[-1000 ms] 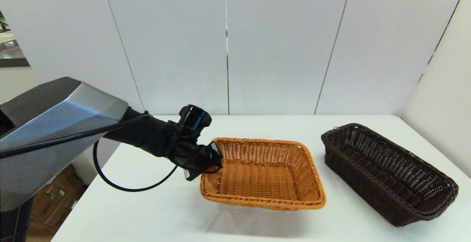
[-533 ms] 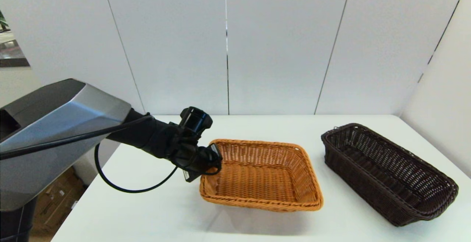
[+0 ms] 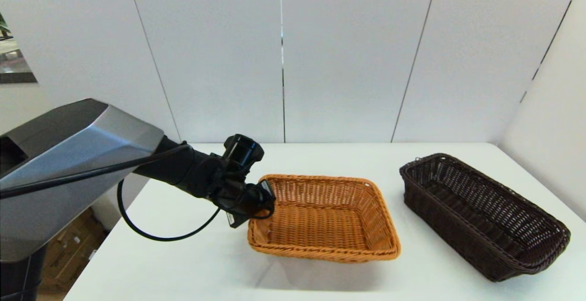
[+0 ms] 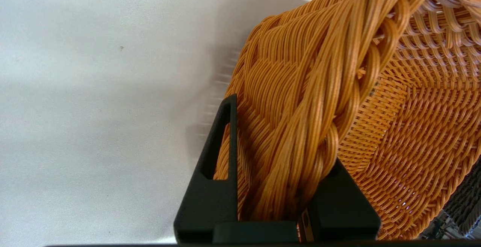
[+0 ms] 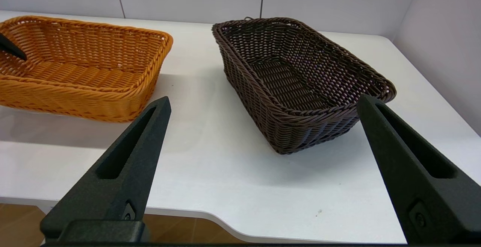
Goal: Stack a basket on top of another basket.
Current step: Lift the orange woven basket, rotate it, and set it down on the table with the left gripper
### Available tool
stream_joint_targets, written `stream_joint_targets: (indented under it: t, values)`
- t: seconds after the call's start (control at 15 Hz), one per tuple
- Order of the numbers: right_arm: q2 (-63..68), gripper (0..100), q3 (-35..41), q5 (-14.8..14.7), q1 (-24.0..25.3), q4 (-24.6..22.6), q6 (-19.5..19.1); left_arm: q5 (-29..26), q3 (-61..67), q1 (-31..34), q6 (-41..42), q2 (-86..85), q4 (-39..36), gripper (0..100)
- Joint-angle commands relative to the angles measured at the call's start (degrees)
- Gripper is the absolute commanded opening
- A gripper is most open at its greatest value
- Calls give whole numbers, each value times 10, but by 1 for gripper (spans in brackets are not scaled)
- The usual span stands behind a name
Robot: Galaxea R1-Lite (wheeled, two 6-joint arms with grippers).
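Head view: my left gripper (image 3: 263, 200) is reaching in from the left, its jaws pinching the left end rim of the orange-tan basket (image 3: 325, 218). That basket is sitting flat, and it is casting a shadow on the white bench (image 3: 192, 264) beneath it. The dark brown basket (image 3: 485, 214) is sitting flat on the bench at the right, well apart from the orange-tan basket, with nothing in it. My right arm is lying outside this view.

Left wrist view: my left gripper (image 4: 276, 187) is clamping the braided rim of the orange-tan basket (image 4: 394, 126), one finger (image 4: 214, 179) lying on the outer wall and the other inside the basket.

Right wrist view: my right gripper (image 5: 263, 164) is hovering near the front edge of the bench (image 5: 225, 179), its jaws standing spread wide and holding nothing. The dark brown basket (image 5: 297, 78) is resting on the bench ahead of it, and the orange-tan basket (image 5: 82, 66) is showing farther off beside it.
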Motion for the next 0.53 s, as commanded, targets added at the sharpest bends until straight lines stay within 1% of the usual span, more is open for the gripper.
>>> stream_joint_targets:
  t: [0.07, 0.53]
  values:
    - [1, 100, 0, 0, 0, 0, -1, 10, 4, 0, -2, 1, 0, 0]
    - [1, 100, 0, 0, 0, 0, -1, 18, 6, 2, -2, 4, 0, 0]
